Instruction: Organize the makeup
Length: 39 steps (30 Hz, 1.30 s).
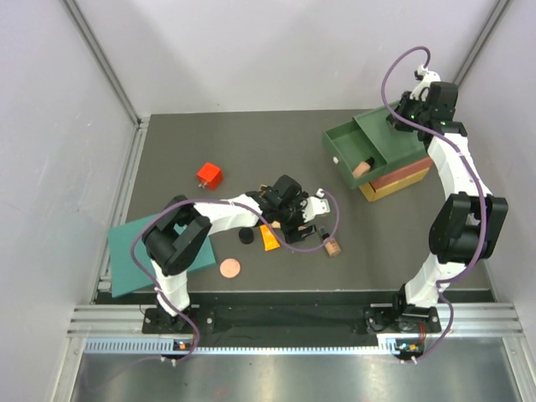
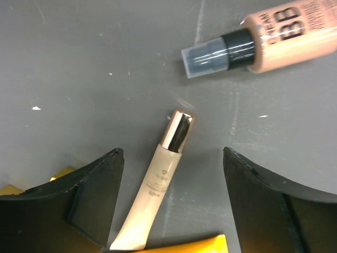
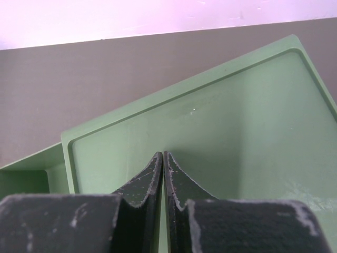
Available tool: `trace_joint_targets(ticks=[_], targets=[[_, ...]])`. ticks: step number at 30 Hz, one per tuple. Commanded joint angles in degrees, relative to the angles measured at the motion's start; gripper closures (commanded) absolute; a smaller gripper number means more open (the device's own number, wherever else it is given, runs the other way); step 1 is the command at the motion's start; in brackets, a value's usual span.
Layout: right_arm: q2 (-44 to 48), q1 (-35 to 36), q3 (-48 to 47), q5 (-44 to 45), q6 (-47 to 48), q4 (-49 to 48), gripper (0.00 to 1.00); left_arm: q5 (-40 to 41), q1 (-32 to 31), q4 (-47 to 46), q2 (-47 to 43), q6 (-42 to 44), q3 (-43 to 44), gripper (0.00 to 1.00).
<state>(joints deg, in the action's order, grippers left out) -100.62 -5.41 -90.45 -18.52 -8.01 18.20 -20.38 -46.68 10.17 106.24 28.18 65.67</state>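
Above cream stick (image 2: 151, 196), left end effector (image 2: 172, 158) pointing down, spread, perhaps hovering

Setting was judged a robotics test cell. A dark grey tabletop (image 1: 251, 142) was enclosed by plain white panels (image 1: 276, 50) framed in aluminium profile (image 1: 100, 59). A left arm (image 1: 180, 243) and right arm (image 1: 456, 226) were bolted to a metal rail (image 1: 486, 322); purple cables (image 1: 394, 75) were exposed.
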Motion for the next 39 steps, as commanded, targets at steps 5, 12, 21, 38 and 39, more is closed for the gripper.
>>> trace_joint_targets(ticks=[5, 12, 21, 38, 39], targets=[[-5.9, 0.1, 3.5, 0.8, 0.5, 15.1, 0.95, 2.0, -0.3, -2.4, 5.0, 1.3, 5.5, 0.53], [-5.9, 0.0, 3.5, 0.8, 0.5, 15.1, 0.95, 2.5, -0.3, 3.0, 6.3, -0.1, 10.1, 1.0], [-6.0, 0.0, 3.6, 0.6, 0.5, 14.9, 0.96, 4.9, -0.1, 5.6, -1.2, -1.1, 13.3, 1.0], [-5.9, 0.0, 4.3, 0.2, 0.3, 14.5, 0.96, -1.0, 5.1, -18.8, -12.0, -22.3, 15.8, 1.0], [-5.8, 0.0, 4.3, 0.1, 0.3, 14.5, 0.96, -2.0, 5.6, -21.0, -11.5, -27.3, 15.9, 1.0]])
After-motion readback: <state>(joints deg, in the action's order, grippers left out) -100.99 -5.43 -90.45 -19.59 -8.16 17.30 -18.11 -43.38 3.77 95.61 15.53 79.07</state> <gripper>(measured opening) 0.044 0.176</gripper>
